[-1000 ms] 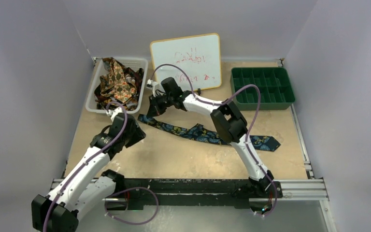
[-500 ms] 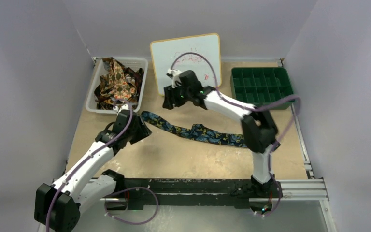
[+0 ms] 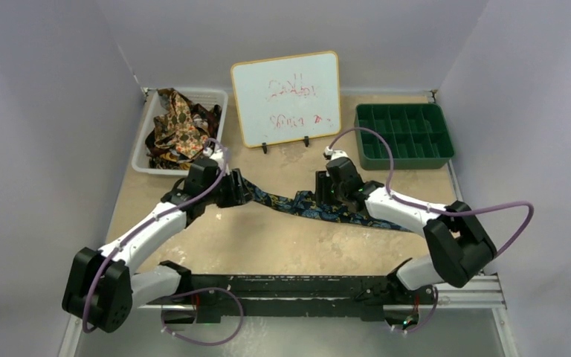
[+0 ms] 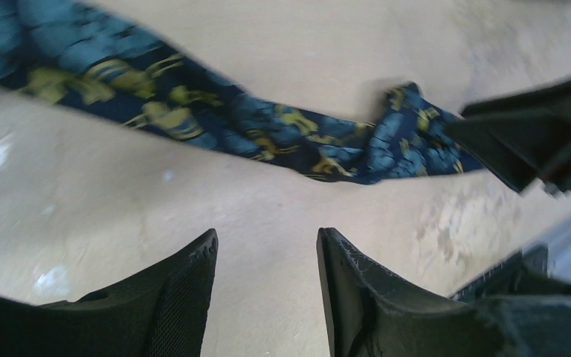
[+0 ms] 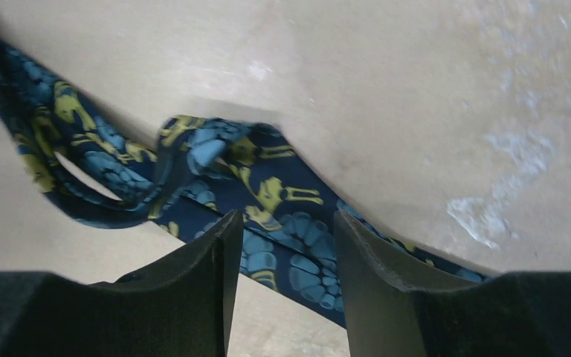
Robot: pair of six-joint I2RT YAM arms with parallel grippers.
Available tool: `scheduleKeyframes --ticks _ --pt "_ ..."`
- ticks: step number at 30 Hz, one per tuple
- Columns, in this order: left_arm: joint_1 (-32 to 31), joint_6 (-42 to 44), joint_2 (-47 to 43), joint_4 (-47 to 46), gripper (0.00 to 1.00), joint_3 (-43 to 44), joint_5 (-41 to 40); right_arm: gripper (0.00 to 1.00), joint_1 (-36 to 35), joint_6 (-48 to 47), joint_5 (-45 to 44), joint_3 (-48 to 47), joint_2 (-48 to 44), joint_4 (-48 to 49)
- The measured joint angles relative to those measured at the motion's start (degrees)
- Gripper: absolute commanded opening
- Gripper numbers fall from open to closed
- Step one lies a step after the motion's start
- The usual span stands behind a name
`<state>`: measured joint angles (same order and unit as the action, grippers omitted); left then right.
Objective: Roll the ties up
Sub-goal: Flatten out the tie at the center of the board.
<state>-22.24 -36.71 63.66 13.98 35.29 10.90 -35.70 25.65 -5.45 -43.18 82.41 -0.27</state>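
Rolling is not begun: navy tie is laid unrolled mid-frame; left gripper and right gripper are held spread, empty.

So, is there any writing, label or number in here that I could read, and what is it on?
Whiteboard: two lines of red handwriting, too small and blurred to read.
Nothing else shows text: the navy tie has only a blue and gold pattern, and the basket and green tray carry no visible labels.
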Motion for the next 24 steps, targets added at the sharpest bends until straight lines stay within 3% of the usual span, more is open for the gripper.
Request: scheduleKeyframes --ticks 5,12,24 --pt "-2.4 10.29 3.56 -6.54 0.49 2.05 9.33 0.58 1.53 3.04 -1.29 1.6 -1.66 -1.38" --pt "-12.83 22.34 13.14 -8.52 0.46 11.08 10.43 0.6 1.53 3.8 -0.94 0.26 -0.2 -3.04" --pt "-15.56 33.81 23.17 -7.17 0.43 13.62 10.54 0.53 1.36 3.17 -3.02 -2.08 8.07 -1.31"
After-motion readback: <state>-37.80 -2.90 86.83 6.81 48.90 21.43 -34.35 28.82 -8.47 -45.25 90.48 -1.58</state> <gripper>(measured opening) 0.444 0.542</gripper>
